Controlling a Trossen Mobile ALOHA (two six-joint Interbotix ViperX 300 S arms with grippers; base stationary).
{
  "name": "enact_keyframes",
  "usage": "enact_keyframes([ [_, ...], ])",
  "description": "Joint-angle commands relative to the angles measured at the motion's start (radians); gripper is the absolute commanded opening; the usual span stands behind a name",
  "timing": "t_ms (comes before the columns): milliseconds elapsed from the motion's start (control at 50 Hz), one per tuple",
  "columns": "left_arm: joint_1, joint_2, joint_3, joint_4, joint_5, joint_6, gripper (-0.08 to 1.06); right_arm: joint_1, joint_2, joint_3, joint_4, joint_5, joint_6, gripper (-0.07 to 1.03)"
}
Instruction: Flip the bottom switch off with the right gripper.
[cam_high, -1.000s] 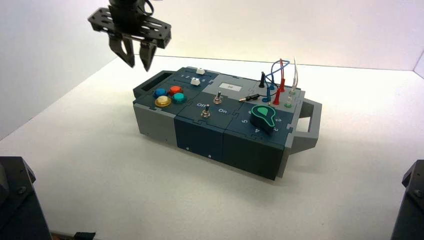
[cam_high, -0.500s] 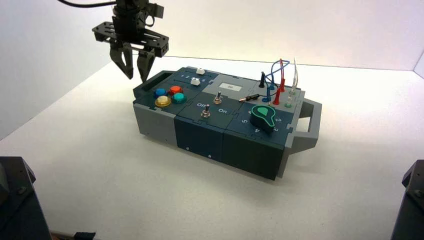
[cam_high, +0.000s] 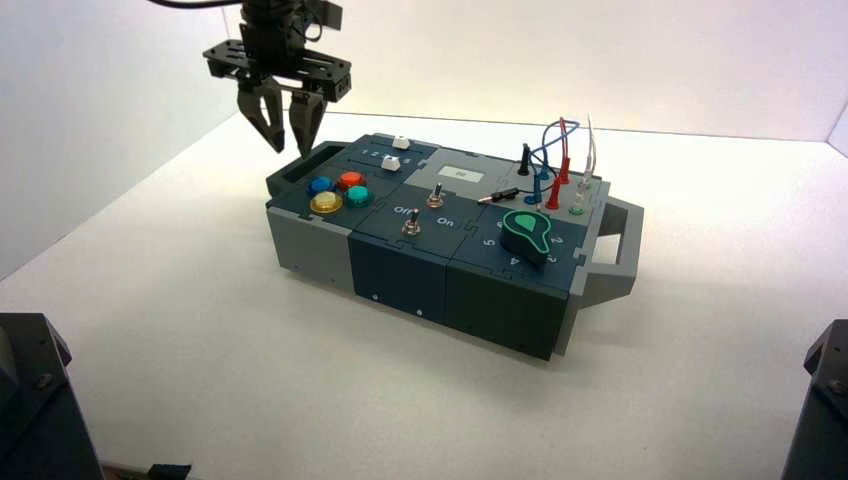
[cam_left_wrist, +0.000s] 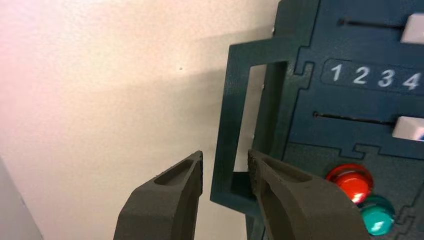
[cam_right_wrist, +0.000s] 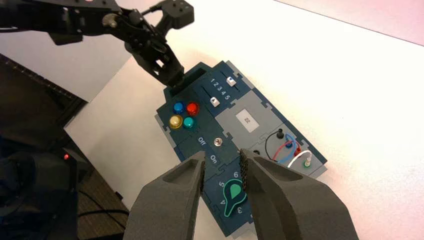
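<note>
1. A pale wall (cam_high: 480, 60) stands behind a white table (cam_high: 300, 370), and the dark-blue box (cam_high: 400, 278) sits on the table.
2. The bottom switch (cam_high: 411, 227) is a tiny silver metal lever on a nut. It is on top of the box, in the middle part, near the front edge. The back switch (cam_high: 436, 199) looks the same, but it is nearer the white label (cam_high: 461, 173).
3. The right tool (cam_right_wrist: 223, 153) is up above the box, and its two fingers are spread with nothing between them. The left tool (cam_high: 290, 153) is by the box's left handle (cam_left_wrist: 230, 120). Its fingers are spread too, and it holds nothing.
4. The lever looks light and hard, and I think it will be a bit stiff, then go over with a snap. The metal may be slippery, so a fingertip could slide off it.
5. The best place to touch is high up on the lever, pushing it over to the side with the word "Off" (cam_right_wrist: 202, 141). A soft push should do, since a hard one might bend it or move the box. The tool must not bump the back switch or the green-edged knob (cam_high: 526, 236).
6. The box is like a case with its top on, so I cannot see what is inside. I see no cup, bowl or tray.
</note>
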Motion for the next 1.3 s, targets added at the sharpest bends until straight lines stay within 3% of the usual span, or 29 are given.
enact_keyframes([
  [20, 0.003, 0.006, -0.025, 0.002, 0.006, 0.006, 0.49, 0.006, 0.003, -0.028, 0.005, -0.009, 0.003, 0.39],
  [260, 0.003, 0.040, -0.038, -0.002, 0.012, 0.006, 0.46, 0.006, 0.003, -0.026, 0.008, -0.006, 0.003, 0.39],
  [300, 0.003, 0.040, -0.040, -0.002, 0.012, 0.006, 0.42, 0.006, 0.003, -0.026, 0.012, 0.000, 0.002, 0.39],
  [420, 0.003, 0.035, -0.048, 0.002, 0.014, 0.006, 0.13, 0.006, 0.017, -0.026, 0.037, 0.018, 0.000, 0.39],
  [540, 0.003, 0.032, -0.052, 0.002, 0.014, 0.006, 0.05, 0.021, 0.052, -0.020, 0.058, 0.028, -0.002, 0.39],
  [880, 0.003, 0.029, -0.058, -0.002, 0.026, 0.008, -0.03, 0.150, 0.184, 0.023, 0.066, -0.023, 0.002, 0.20],
  [1160, 0.003, 0.029, -0.083, -0.002, 0.043, 0.005, -0.03, 0.153, 0.186, 0.114, 0.080, -0.041, -0.002, 0.11],
  [1300, 0.003, 0.032, -0.091, -0.003, 0.043, 0.003, -0.03, 0.187, 0.195, 0.118, 0.084, -0.041, -0.005, 0.05],
])
